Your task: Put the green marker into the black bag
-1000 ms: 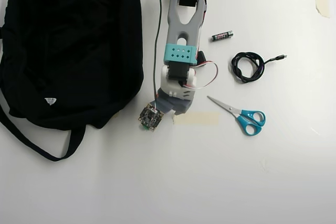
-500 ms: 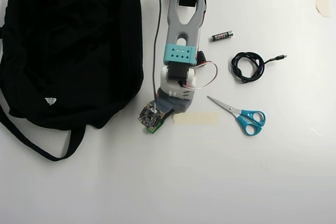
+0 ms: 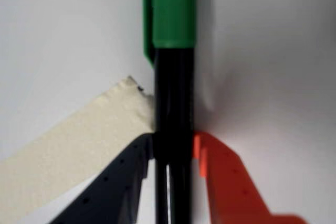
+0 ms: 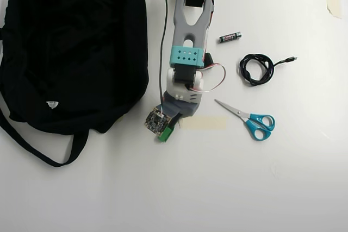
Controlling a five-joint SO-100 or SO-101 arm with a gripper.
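The green marker [image 3: 173, 77] is seen upright in the centre of the wrist view, its green cap at the top of the frame and its black barrel running down to the lower edge. The barrel is clamped by the claw [image 3: 174, 148], closed down to the barrel's width, with a dark finger pressed against its left side and an orange finger against its right. A strip of beige tape [image 3: 68, 145] is seen at the lower left of that view, its torn end reaching the barrel.

In the overhead view the green cap [image 4: 166, 132] and a bit of the black barrel are shown, just below the frame's centre, poking out beneath the wrist camera board at the arm's tip. Compared with the pictures from a second and half a second ago, more of the cap is now exposed and it has shifted slightly down and to the right; the arm itself is hardly changed.

The black bag [image 4: 70, 47] is spread over the upper left of the white bench [image 4: 217, 188], well apart from the marker. The tape [image 4: 204, 123] is found just right of the cap. Scissors [image 4: 250, 119], a coiled cable [image 4: 256, 69] and a battery [image 4: 230, 37] are laid on the right side, unmoved.
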